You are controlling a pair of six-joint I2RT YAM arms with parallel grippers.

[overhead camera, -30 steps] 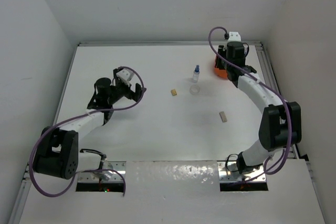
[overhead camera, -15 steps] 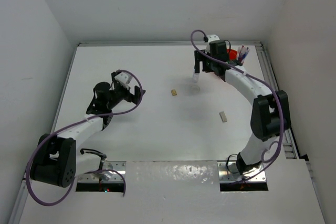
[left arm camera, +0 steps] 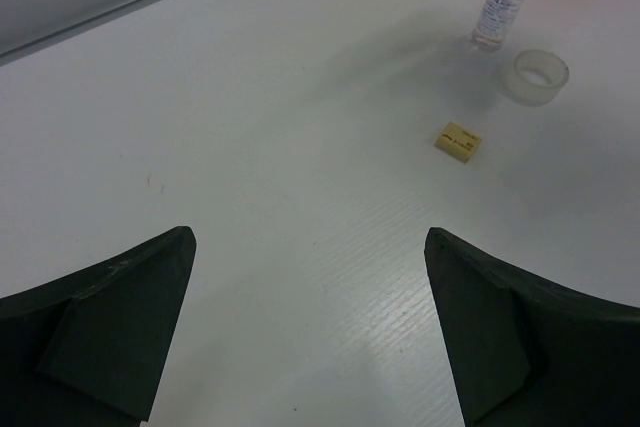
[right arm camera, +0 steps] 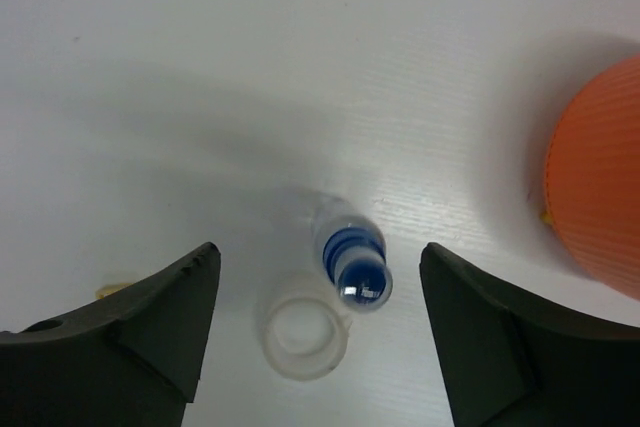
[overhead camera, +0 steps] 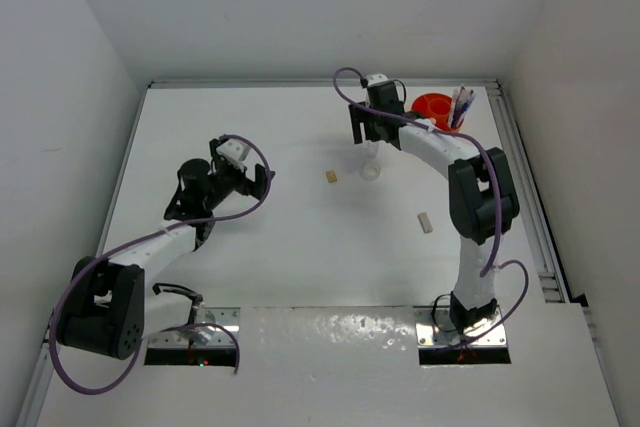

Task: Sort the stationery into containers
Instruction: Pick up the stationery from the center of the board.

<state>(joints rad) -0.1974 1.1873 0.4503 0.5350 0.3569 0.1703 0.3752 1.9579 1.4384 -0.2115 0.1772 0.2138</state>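
Your right hand point(overhead camera: 371, 137) has swung from the orange tub point(overhead camera: 430, 105) in the bench's point(overhead camera: 250, 267) far right corner and hangs open above the blue-capped bottle point(right arm camera: 352, 259), upright near the far edge; your left hand point(left arm camera: 308, 247) idles open. Next, likely: lower straight, close on the bottle, sparing the tape ring point(right arm camera: 305, 335) beside it.

Plain white table point(overhead camera: 280, 247), boxed in w/ matte off-white walls point(overhead camera: 300, 7) on the far, left & right edges. Metal rail point(overhead camera: 527, 192) runs down the right edge, and there's a shiny silver plate point(overhead camera: 330, 332) mid near edge. Light's soft & even, shadows faint.
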